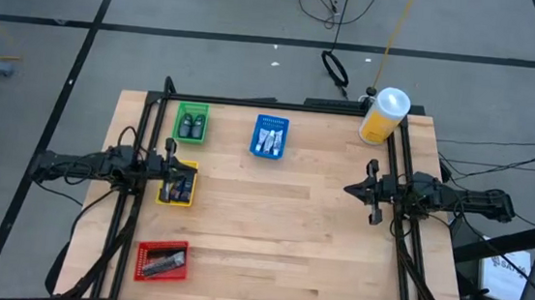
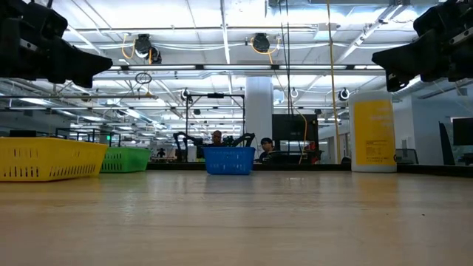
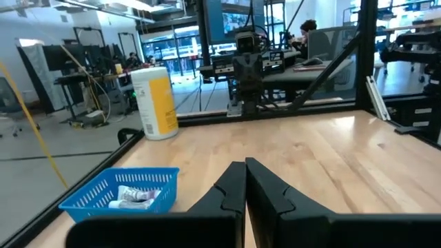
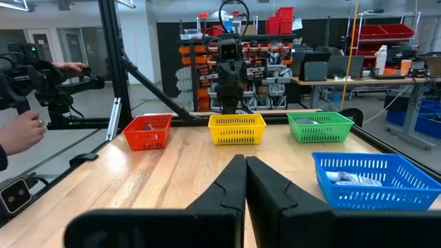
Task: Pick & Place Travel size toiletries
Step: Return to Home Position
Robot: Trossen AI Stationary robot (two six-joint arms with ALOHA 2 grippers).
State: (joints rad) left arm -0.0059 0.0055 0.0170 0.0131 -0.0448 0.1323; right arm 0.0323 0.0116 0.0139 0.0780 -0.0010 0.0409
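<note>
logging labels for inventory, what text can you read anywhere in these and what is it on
No text is legible anywhere.
yellow canister: dark print on its label, too blurred to read.
tubes in the blue basket: print too small to read.
white panel at the high view's lower right: letters blurred and cut off.

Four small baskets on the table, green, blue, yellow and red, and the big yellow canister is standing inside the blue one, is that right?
Not quite. The canister stands on the bare table by its far right corner, outside the blue basket and every other one; the high view shows it. The green basket, yellow basket and red basket are there as you said.
</note>
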